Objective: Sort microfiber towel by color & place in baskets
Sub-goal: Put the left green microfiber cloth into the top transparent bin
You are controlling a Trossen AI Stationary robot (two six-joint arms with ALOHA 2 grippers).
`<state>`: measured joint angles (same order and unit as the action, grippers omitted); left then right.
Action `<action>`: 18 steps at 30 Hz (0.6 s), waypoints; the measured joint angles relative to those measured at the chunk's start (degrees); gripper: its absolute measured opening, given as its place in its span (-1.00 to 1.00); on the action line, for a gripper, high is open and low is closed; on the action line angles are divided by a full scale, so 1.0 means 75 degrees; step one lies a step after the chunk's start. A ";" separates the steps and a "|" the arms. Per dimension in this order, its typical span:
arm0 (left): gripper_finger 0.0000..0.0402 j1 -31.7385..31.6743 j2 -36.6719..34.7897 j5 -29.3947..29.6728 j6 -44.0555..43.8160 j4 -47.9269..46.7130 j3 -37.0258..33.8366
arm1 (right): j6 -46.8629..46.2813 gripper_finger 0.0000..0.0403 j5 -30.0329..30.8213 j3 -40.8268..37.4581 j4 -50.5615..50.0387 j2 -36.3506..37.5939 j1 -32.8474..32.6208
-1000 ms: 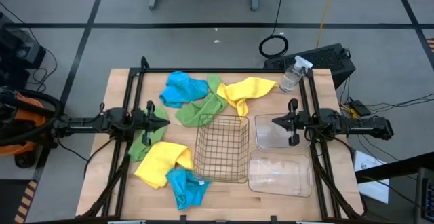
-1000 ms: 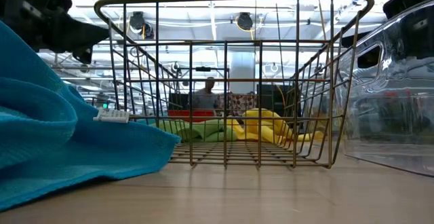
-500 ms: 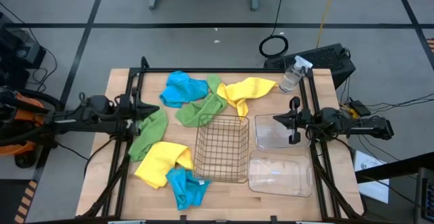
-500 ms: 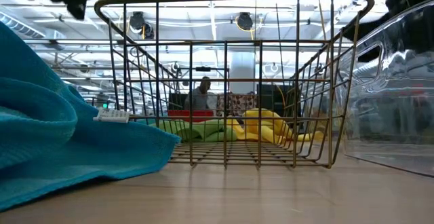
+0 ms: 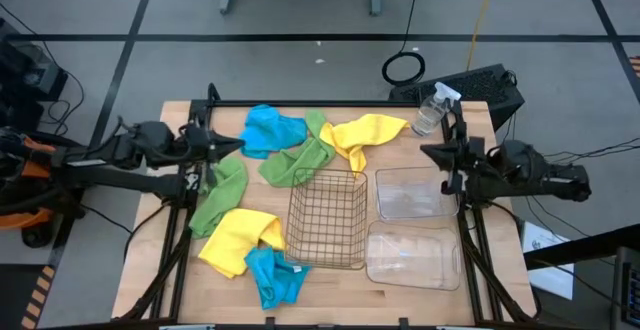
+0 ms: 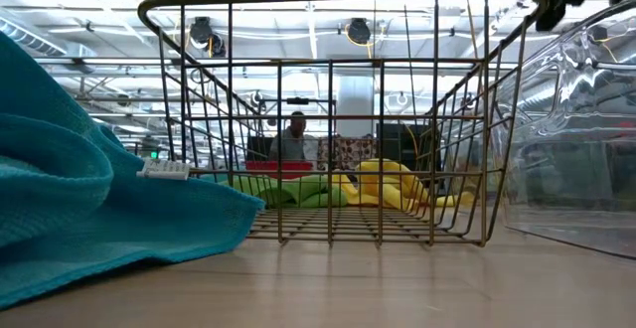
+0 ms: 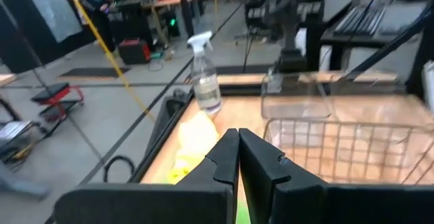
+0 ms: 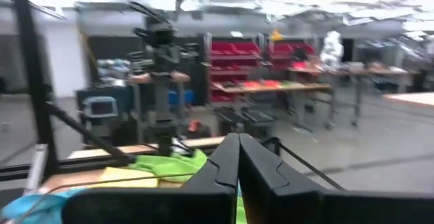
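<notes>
Several microfiber towels lie on the table: blue (image 5: 270, 130), green (image 5: 298, 158) and yellow (image 5: 366, 131) at the far side, green (image 5: 219, 198), yellow (image 5: 238, 240) and blue (image 5: 272, 276) at the near left. The blue one fills the left of the low view (image 6: 89, 199). The wire-mesh basket (image 5: 327, 220) stands in the middle (image 6: 343, 119), with two clear tubs (image 5: 412, 192) (image 5: 412, 256) to its right. My left gripper (image 5: 236, 145) (image 7: 238, 133) hovers shut above the table's left part. My right gripper (image 5: 428, 152) (image 8: 238, 137) hovers shut above the right rail.
A clear spray bottle (image 5: 430, 110) (image 7: 204, 75) stands at the far right corner. Black frame rails (image 5: 200, 120) run along the left and right sides of the table. Bare wood shows in front of the wire basket (image 6: 378, 278). A person stands in the room behind.
My left gripper has risen and drawn toward the far edge, off the near-left green towel, which now lies uncovered. My right gripper has risen and moved toward the right and far edges, away from the far tub. Both arms have climbed almost out of the low view.
</notes>
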<state>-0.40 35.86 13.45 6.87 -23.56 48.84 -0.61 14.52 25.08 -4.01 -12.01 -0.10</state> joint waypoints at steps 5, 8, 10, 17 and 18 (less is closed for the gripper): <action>-0.91 0.0003 0.0331 0.0059 -0.0217 0.0013 0.0067 | 0.0003 -1.00 0.0064 0.1357 -0.1058 -0.1138 0.0000; -0.91 0.0000 0.0441 0.0077 -0.0540 0.0019 0.0067 | -0.0030 -1.00 0.0056 0.1814 -0.1595 -0.1756 0.0000; -0.91 0.0000 0.0505 0.0077 -0.0706 0.0006 0.0067 | -0.0030 -1.00 0.0053 0.1862 -0.1682 -0.2062 0.0000; -0.88 0.0003 0.0654 0.0071 -0.1187 -0.0228 0.0067 | -0.0080 -1.00 0.0053 0.1862 -0.1691 -0.2964 0.0000; -0.86 0.0000 0.0672 0.0071 -0.1273 -0.0297 0.0067 | -0.0139 -1.00 0.0053 0.1862 -0.1694 -0.3073 0.0000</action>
<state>-0.40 40.90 13.98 -2.68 -25.79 49.34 -1.66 14.92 39.05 -16.71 -35.06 -0.10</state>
